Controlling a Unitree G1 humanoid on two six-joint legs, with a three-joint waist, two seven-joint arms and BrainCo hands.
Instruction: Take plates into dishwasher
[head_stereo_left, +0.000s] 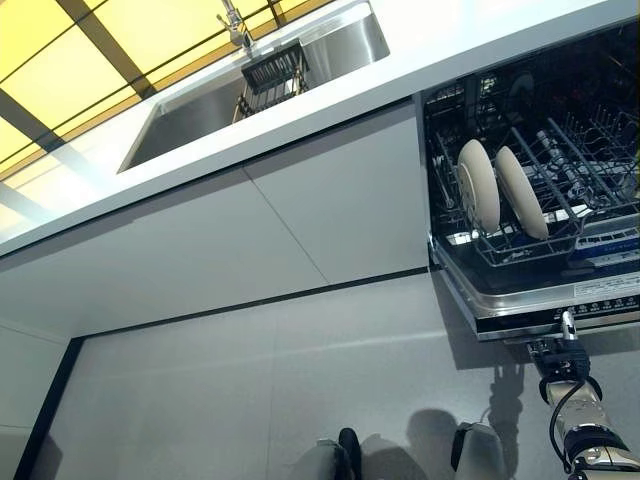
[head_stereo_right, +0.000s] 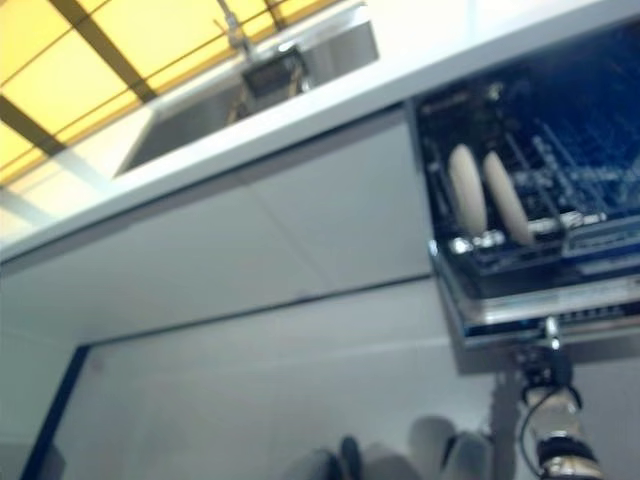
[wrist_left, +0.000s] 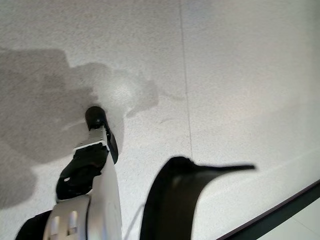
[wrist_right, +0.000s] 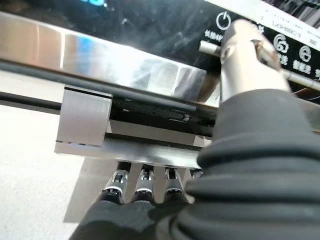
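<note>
Two round white plates stand upright in the dark wire rack of the open dishwasher. The right hand holds open fingers under the stainless-steel dishwasher door, thumb on top. The left hand hangs over the floor, fingers open.

White counter with steel sink, grey cabinets, speckled floor.

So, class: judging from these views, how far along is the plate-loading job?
Done: two plates stand upright in the dishwasher's rack. In hand: the right hand has its fingers under the open door's edge and thumb on top; the left hand is idle. Left: closing it, probably.
</note>
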